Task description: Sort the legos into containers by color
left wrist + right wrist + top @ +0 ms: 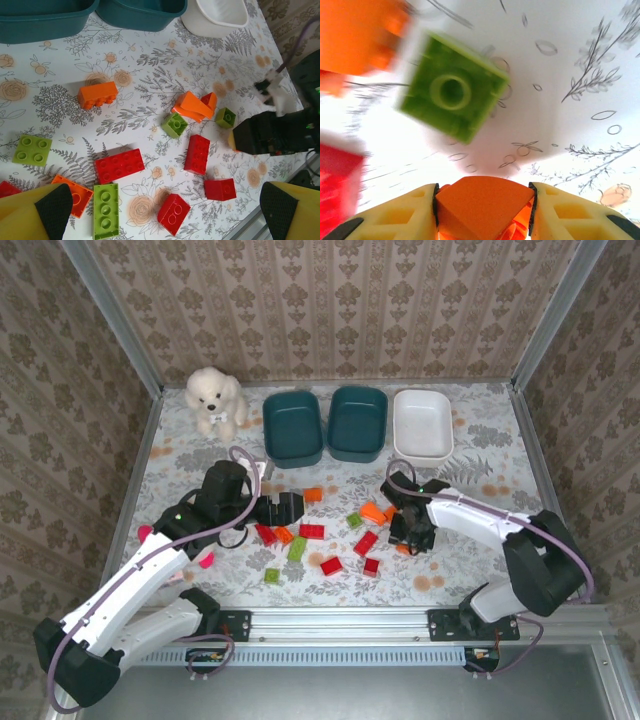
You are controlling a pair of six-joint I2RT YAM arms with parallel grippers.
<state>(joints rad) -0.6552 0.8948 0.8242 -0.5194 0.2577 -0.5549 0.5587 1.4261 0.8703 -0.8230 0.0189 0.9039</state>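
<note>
Legos (pixel 311 531) scattered mid-frame, top view. Right gripper (pixel 483 206) clamped on orange brick (pixel 481 197). Left gripper (pixel 167 204) jaws wide apart.

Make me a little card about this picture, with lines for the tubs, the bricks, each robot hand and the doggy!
Tubs: two dark teal and one white, side by side at the far edge, all looking empty
Loose bricks: red, orange and green, scattered between the arms
Left jaws: open, above the bricks
Right jaws: shut on an orange brick
Doggy: white plush, sitting left of the teal tubs
</note>
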